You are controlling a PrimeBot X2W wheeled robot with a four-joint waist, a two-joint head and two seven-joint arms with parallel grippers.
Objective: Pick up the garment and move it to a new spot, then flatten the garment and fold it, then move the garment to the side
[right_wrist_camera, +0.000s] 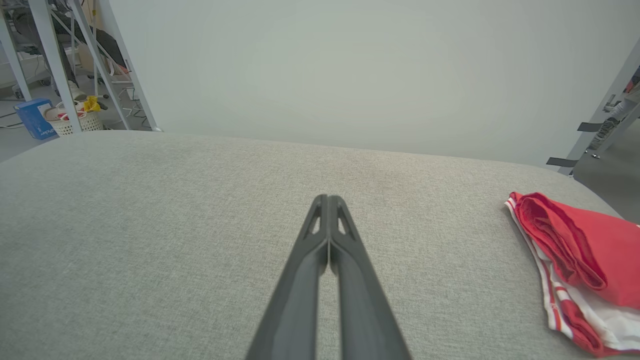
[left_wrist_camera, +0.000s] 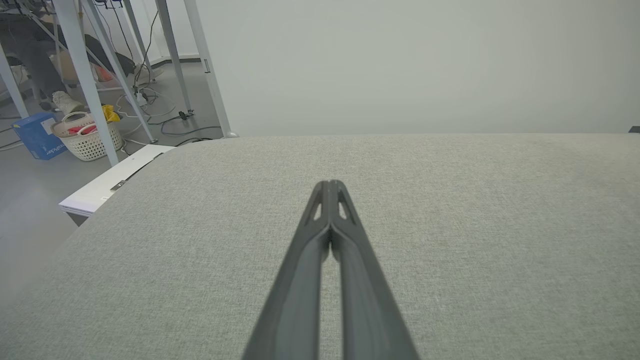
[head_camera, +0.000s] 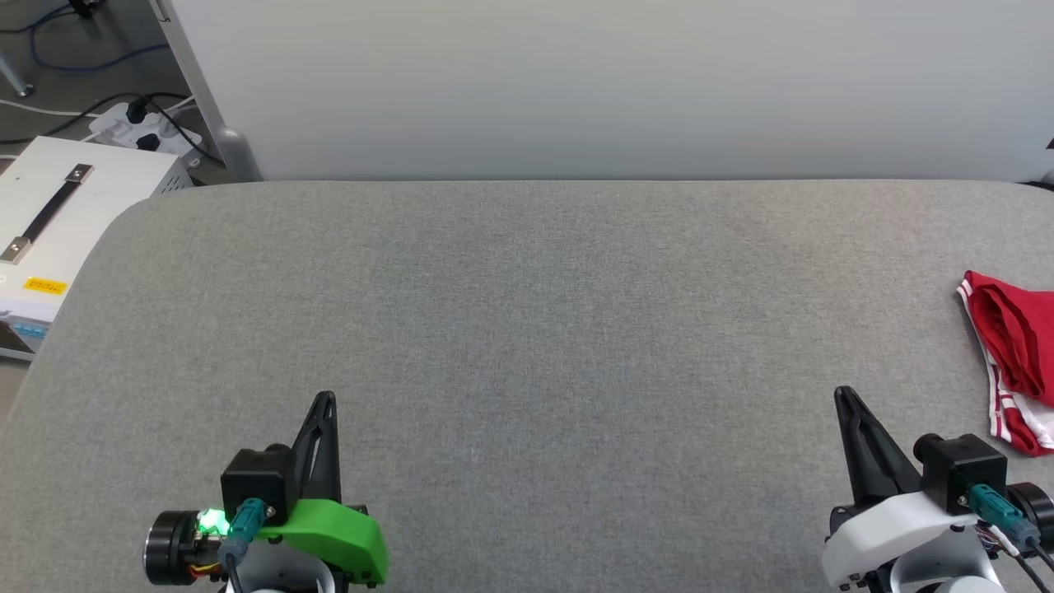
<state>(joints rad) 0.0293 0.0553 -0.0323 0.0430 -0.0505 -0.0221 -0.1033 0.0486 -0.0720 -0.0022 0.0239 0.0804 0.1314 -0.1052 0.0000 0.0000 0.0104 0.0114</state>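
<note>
The garment (head_camera: 1011, 346) is a folded red shirt with white and red-and-white striped trim. It lies at the far right edge of the grey table (head_camera: 527, 313), partly cut off by the head view's border. In the right wrist view the garment (right_wrist_camera: 575, 250) lies to the right of the fingers, apart from them. My right gripper (head_camera: 843, 397) rests near the front right, shut and empty, left of the garment. My left gripper (head_camera: 326, 400) rests at the front left, shut with nothing in it. Both wrist views show the fingertips (left_wrist_camera: 329, 186) pressed together (right_wrist_camera: 327, 200).
A pale wall panel (head_camera: 576, 82) stands behind the table. Off the table's left corner are a white box with a handle (head_camera: 58, 214) and a power strip with cables (head_camera: 144, 123). Metal frame legs and a laundry basket (left_wrist_camera: 87, 137) stand on the floor to the left.
</note>
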